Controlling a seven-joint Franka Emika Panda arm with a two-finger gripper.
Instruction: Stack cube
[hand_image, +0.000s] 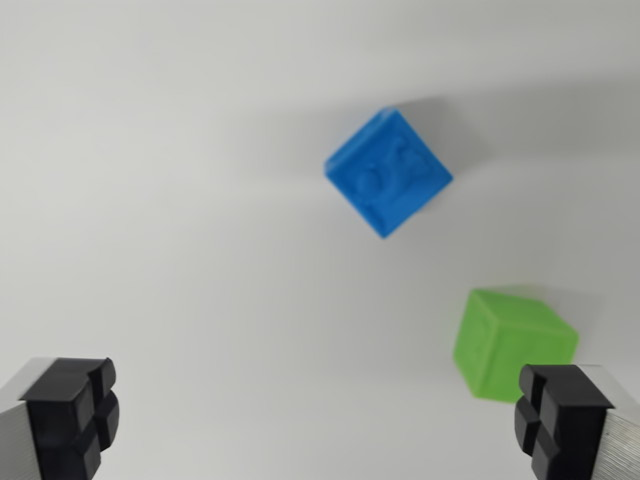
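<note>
- The fingers (320, 420) are spread wide and hold nothing; one black pad (72, 415) sits at the wrist view's lower left, the other at its lower right.
- The blue cube (388, 172) lies on the white table (150, 200), well ahead of the fingers and roughly between them, a little toward the right pad. It is turned corner-on to the fingers, so they would probably need to rotate to meet flat faces.
- The green cube (512, 345) sits on the table just ahead of the right pad, very near it and apart from the blue cube.
- Neither cube is on the other, so stacking has not begun. The wide gap suits an approach before a pick.
- Which cube is meant to be lifted first cannot be told from this view.
</note>
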